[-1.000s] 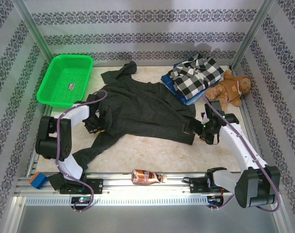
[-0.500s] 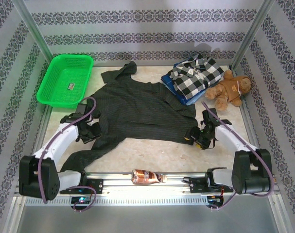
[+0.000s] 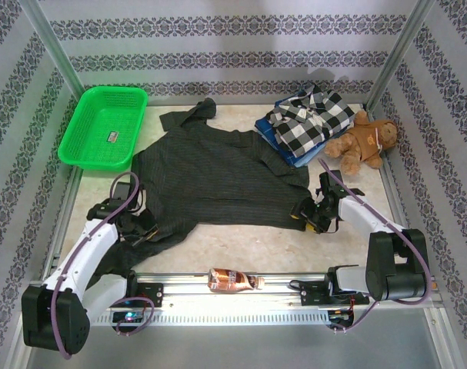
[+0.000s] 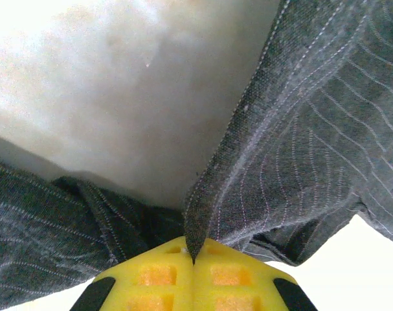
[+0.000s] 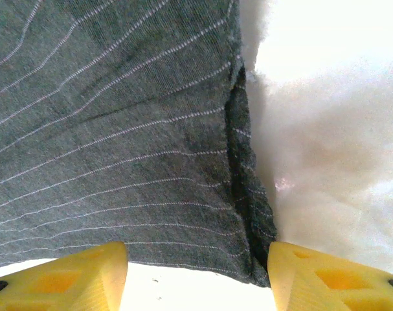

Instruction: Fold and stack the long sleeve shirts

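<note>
**A:** Where is the large dark charcoal pinstriped button-up shirt [image 3: 218, 173] sitting?

**B:** It's lying spread across the middle of the tabletop [image 3: 241, 238], one sleeve trailing near-left. The black-and-white checked flannel shirt [image 3: 310, 121] is resting folded on a blue garment [image 3: 283, 151], far right.

**A:** Claws?

**B:** Left claw [image 3: 145, 227] is clamping fully shut on a ridge of the charcoal shirt by that near-left sleeve. Right claw [image 3: 308, 213] is standing partly open, straddling the near-right hem corner and gripping nothing yet. My guess is they're taking two edges to tension the cloth for a fold.

**A:** Wrist views adding anything?

**B:** Left wrist is showing the fold pinched between the yellow pads [image 4: 157, 275], which the overhead isn't resolving. Right wrist is showing the hem sitting between pads that are standing apart. I can't tell if one is touching it.
</note>
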Action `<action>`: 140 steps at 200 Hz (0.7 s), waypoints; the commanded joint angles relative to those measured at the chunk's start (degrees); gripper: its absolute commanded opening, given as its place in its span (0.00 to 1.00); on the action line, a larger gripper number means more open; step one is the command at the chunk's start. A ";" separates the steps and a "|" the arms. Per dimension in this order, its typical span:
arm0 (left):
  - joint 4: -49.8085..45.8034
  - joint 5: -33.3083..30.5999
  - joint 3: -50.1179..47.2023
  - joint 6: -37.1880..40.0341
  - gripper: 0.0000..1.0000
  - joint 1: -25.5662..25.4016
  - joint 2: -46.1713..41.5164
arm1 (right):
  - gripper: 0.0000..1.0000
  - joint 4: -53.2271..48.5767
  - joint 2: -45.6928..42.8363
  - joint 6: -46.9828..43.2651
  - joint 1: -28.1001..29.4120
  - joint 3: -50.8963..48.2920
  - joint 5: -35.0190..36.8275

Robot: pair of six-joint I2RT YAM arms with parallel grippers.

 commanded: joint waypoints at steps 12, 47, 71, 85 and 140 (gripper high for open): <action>-4.53 -0.78 -1.92 -4.68 0.05 0.05 -4.93 | 0.59 -3.22 -1.98 0.34 0.26 -1.83 -1.09; -4.38 -0.43 -3.94 -5.77 0.05 -0.08 -6.47 | 0.57 -1.47 -0.33 0.67 1.00 -2.82 -0.96; -3.88 -0.36 -3.60 -5.77 0.05 -0.12 -5.74 | 0.54 -0.40 1.25 1.28 2.56 -2.28 0.16; -4.00 -0.26 -3.54 -5.61 0.05 -0.10 -5.74 | 0.49 0.26 2.42 1.80 3.03 -1.97 0.63; -6.57 -0.83 -1.68 -5.86 0.05 -0.09 -9.49 | 0.11 0.20 2.79 2.90 3.20 0.35 3.31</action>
